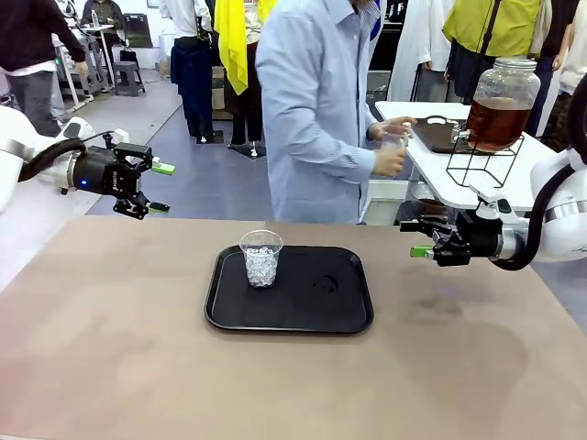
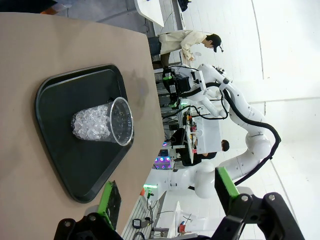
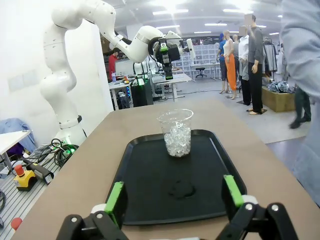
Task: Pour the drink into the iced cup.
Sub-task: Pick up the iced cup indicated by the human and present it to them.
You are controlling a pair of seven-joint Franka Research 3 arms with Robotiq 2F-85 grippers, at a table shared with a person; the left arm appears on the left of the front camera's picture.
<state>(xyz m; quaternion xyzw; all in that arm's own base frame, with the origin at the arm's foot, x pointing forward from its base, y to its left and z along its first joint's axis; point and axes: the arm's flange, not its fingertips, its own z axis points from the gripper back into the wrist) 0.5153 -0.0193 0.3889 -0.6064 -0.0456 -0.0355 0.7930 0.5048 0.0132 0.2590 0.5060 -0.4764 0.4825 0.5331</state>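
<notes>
The left tool and right tool are held spread, empty; the clear ice-filled plastic cup is set on the black tray's left side; the amber-brown drink is kept in a glass jar beyond the surface's far right corner

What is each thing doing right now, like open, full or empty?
Iced cup: upright on the tray, part full of ice, no drink.
Tray: flat on the table.
Drink jar: lid on, about half full, on a wire stand.
Person's cup: held in both hands.
Left gripper: open, empty.
Right gripper: open, empty.
</notes>
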